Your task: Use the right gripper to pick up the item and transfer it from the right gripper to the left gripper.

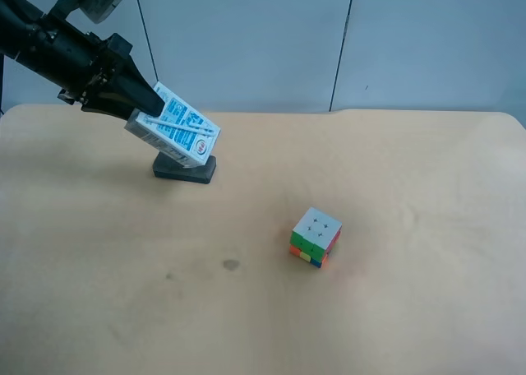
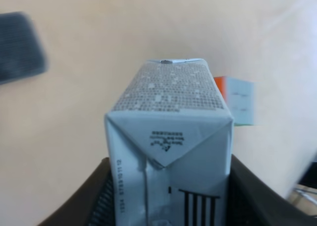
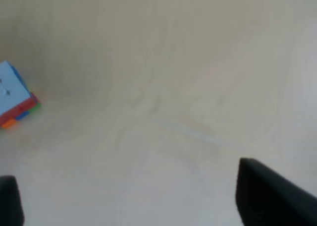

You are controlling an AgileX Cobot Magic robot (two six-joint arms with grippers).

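Observation:
The item, a white drink carton with blue print point(image 1: 177, 127), is held tilted in the air above the dark pad by the arm at the exterior high view's left. The left wrist view shows this is my left gripper point(image 2: 171, 201), whose black fingers point(image 2: 96, 198) are shut on both sides of the carton point(image 2: 168, 137). The same gripper point(image 1: 152, 104) shows at the upper left of the exterior high view. My right gripper point(image 3: 141, 206) is open and empty, its two fingertips point(image 3: 270, 196) wide apart over bare table. The right arm is out of the exterior high view.
A multicoloured puzzle cube point(image 1: 315, 238) stands near the middle of the tan table point(image 1: 394, 186); it also shows in the right wrist view point(image 3: 15, 99) and the left wrist view point(image 2: 237, 99). A flat dark grey pad point(image 1: 185, 169) lies under the carton.

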